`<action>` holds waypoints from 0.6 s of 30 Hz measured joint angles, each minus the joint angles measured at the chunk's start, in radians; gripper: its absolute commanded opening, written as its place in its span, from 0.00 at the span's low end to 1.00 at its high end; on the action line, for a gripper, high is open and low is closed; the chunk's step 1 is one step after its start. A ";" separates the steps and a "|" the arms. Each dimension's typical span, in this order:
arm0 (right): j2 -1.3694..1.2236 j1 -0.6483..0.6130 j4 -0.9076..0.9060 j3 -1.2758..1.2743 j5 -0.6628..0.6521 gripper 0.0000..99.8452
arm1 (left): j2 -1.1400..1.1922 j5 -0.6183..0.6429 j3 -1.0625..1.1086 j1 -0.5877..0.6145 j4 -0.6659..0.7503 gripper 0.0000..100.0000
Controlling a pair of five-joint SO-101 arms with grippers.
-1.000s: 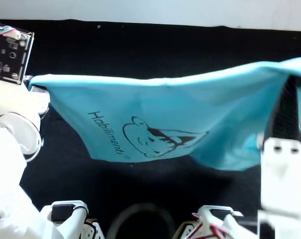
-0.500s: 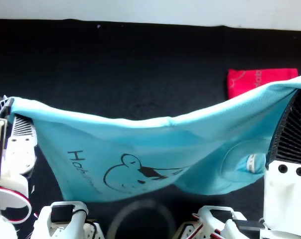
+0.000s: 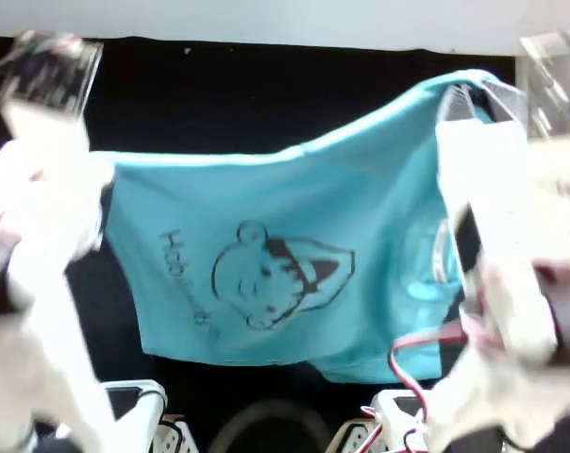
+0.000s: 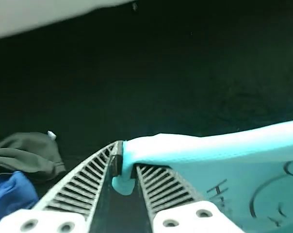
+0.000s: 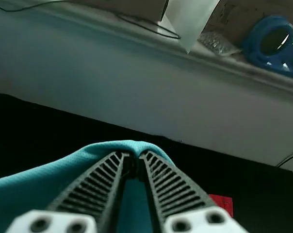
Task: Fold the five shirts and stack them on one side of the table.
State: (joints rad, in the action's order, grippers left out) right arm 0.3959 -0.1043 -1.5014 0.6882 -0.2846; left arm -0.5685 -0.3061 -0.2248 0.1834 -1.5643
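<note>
Left gripper (image 4: 125,167) is pinched tight on one end of the teal shirt (image 3: 266,236)'s top edge, and the right gripper (image 5: 135,162) is clamped on the other end. Shirt hangs spread out between them, above the black table (image 3: 266,94).

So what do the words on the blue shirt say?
Writing on the shirt, beside the cartoon face: one slanted line, "Habiliments".
No other words, numbers or signs can be read.
</note>
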 measured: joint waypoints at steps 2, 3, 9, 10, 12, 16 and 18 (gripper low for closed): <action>-0.003 0.000 0.123 -0.172 0.000 0.01 | 0.075 0.002 0.002 0.000 0.041 0.01; -0.005 0.000 0.183 -0.256 0.000 0.01 | 0.110 0.002 0.000 0.000 0.058 0.01; -0.029 0.000 0.457 -0.497 0.000 0.01 | 0.361 0.002 -0.164 0.000 0.095 0.01; -0.048 0.000 0.470 -0.494 0.002 0.01 | 0.402 0.002 -0.212 0.000 0.095 0.01; -0.103 -0.002 0.477 -0.462 0.002 0.01 | 0.482 0.002 -0.302 0.006 0.095 0.01; -0.247 -0.002 0.431 -0.313 0.002 0.01 | 0.614 0.002 -0.494 0.032 0.054 0.01; -0.325 -0.006 0.391 -0.219 0.002 0.01 | 0.671 0.002 -0.578 0.037 0.032 0.01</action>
State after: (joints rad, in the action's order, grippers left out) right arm 0.0706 -0.1105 -1.1101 0.4687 -0.2831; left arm 0.1020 -0.3046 -0.8032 0.2202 -1.5321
